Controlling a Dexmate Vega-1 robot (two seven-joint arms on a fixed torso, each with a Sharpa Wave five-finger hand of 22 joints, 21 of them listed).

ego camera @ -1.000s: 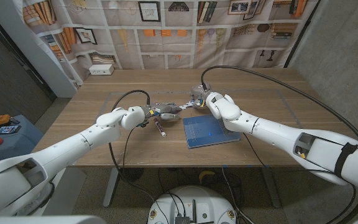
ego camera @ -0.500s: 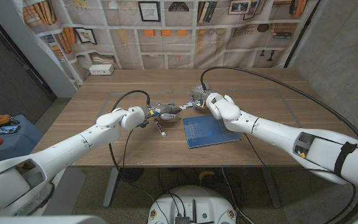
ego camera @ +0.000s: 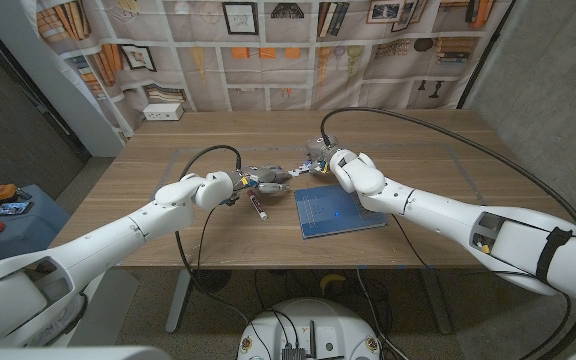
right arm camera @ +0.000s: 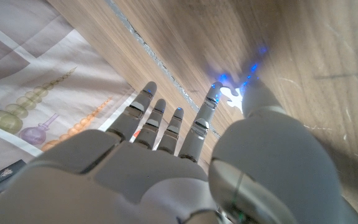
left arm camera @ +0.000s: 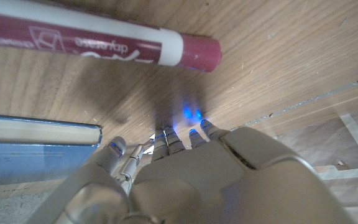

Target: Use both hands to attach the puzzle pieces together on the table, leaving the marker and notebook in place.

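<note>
Hands meeting mid-table, marker, notebook

marker left of notebook

Both arms reach in toward the middle. The left hand and right hand point at each other, fingertips nearly meeting. The right grips a small puzzle piece; whether the left grips anything is unclear.

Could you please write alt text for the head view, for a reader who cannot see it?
Two white robot arms meet mid-table, the left robot hand beside the right robot hand, which holds a small puzzle piece. A marker and blue notebook lie just in front.
</note>
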